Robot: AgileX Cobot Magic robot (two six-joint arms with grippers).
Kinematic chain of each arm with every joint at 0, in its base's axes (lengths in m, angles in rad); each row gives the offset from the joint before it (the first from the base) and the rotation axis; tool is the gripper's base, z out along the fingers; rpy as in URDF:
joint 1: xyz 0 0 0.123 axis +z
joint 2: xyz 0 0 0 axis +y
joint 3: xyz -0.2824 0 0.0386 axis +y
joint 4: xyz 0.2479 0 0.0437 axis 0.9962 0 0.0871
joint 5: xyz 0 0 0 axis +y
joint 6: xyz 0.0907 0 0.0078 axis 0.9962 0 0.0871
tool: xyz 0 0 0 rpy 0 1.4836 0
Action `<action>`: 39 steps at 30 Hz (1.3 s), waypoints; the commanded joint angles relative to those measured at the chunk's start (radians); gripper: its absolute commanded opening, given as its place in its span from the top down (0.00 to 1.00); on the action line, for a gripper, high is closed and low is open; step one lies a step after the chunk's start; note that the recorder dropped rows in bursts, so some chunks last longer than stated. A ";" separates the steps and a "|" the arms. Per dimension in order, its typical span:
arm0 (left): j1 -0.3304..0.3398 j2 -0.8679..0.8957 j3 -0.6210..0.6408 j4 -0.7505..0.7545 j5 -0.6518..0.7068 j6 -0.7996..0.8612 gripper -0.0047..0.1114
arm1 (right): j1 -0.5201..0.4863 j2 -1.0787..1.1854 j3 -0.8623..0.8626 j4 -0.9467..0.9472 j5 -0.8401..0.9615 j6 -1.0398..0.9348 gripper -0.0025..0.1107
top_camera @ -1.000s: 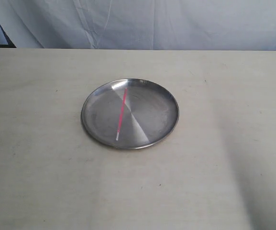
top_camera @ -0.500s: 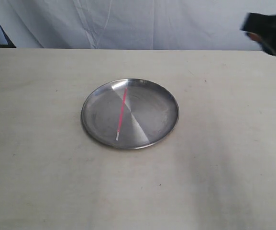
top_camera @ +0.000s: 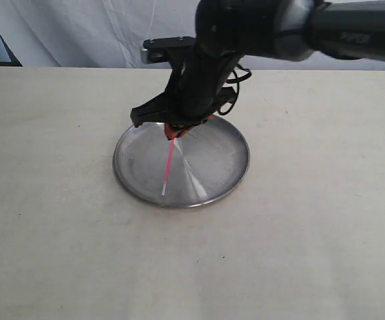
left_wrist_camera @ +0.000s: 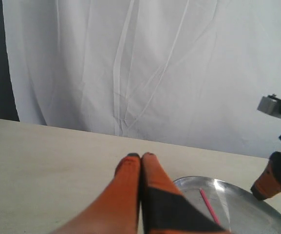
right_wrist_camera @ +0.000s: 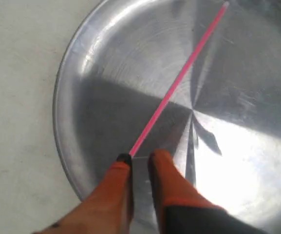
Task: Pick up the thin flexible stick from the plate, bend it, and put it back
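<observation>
The silver plate (top_camera: 219, 160) lies mid-table. The thin pink stick (top_camera: 167, 170) rests on it, its white tip (top_camera: 163, 191) toward the near rim. My right gripper (top_camera: 174, 131) is down over the plate's far side at the stick's pink end. In the right wrist view the stick (right_wrist_camera: 179, 78) runs across the plate (right_wrist_camera: 106, 58) and ends right at one fingertip (right_wrist_camera: 124, 159). The right gripper (right_wrist_camera: 139, 157) is open by a narrow gap. My left gripper (left_wrist_camera: 140, 156) is shut and empty, off to the side of the plate (left_wrist_camera: 247, 209); the exterior view does not show it.
The pale table (top_camera: 59, 253) extends around the plate on all sides. A white cloth backdrop (top_camera: 79, 33) hangs behind the far edge. The right arm (top_camera: 299, 27) reaches in from the upper right, above the table's far right part.
The right arm came in from the upper right and came lower over the plate's far side at the stick's pink end. The stick and plate have stayed put.
</observation>
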 commanded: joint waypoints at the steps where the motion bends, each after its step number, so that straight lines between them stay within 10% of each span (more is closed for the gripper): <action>1: -0.009 -0.002 0.003 0.004 -0.005 0.000 0.96 | 0.030 0.067 -0.110 -0.050 0.019 0.029 0.63; 35: -0.009 -0.002 0.003 0.004 -0.005 0.000 0.96 | 0.148 0.301 -0.147 -0.302 0.116 0.294 0.63; 39: -0.009 -0.002 0.003 0.004 -0.005 0.000 0.96 | 0.148 0.305 -0.147 -0.300 0.124 0.292 0.83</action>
